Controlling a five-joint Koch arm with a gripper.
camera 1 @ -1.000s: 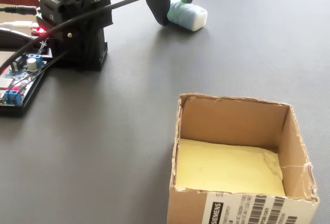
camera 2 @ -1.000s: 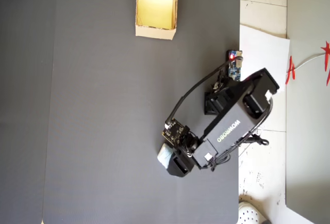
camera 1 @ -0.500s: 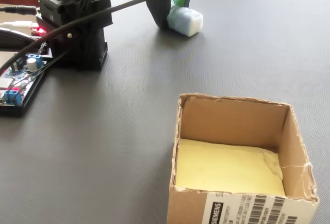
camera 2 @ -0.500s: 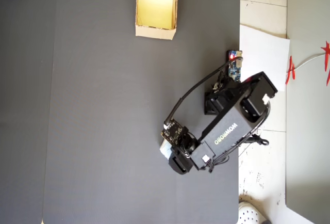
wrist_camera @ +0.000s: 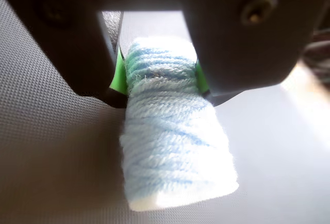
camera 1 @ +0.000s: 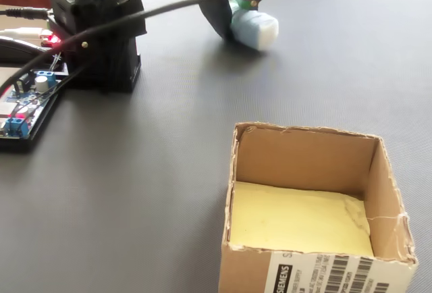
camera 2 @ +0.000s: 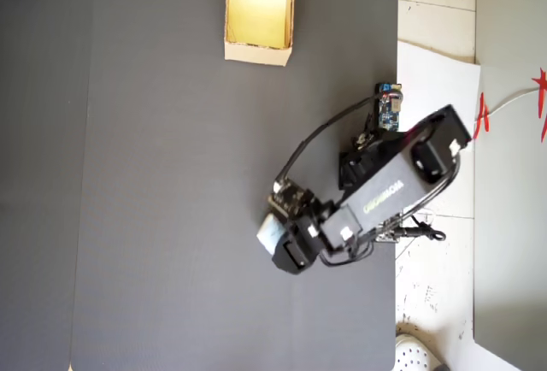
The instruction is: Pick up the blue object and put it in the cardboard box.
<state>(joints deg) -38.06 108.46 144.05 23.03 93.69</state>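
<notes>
- The black pincer (wrist_camera: 160, 82) on the black hobby arm (camera 2: 376, 200) is clenched on the small pale blue-white woolly lump (wrist_camera: 172, 131); in the wrist view its green-lined pads (wrist_camera: 117, 74) press both sides of the lump's upper end, and the free end sticks out toward the camera.
- Compared with a second ago, the lump sits a little further right in the fixed view (camera 1: 255, 30), and a soft shadow lies on the dark grey table (camera 1: 155, 165) beneath it, so I judge it has just left the surface rather than resting on it.
- In the overhead view the arm has swung a little, and the lump (camera 2: 270, 232) still pokes out on the left of the wrist.
- That means the pick seems done and the carry is starting. The grip looks firm, though it holds only one end of a soft thing, so the lump could sag or slip if the arm moves sharply.
- The small tan cardboard box (camera 2: 256, 50) with its yellowish floor stands open at the top edge of the table in the overhead view, well apart from the pincer, with nothing between them. In the fixed view the box (camera 1: 388, 192) is nearest the camera and shows nothing inside.
- What is left: travel over the box, then let go.
</notes>
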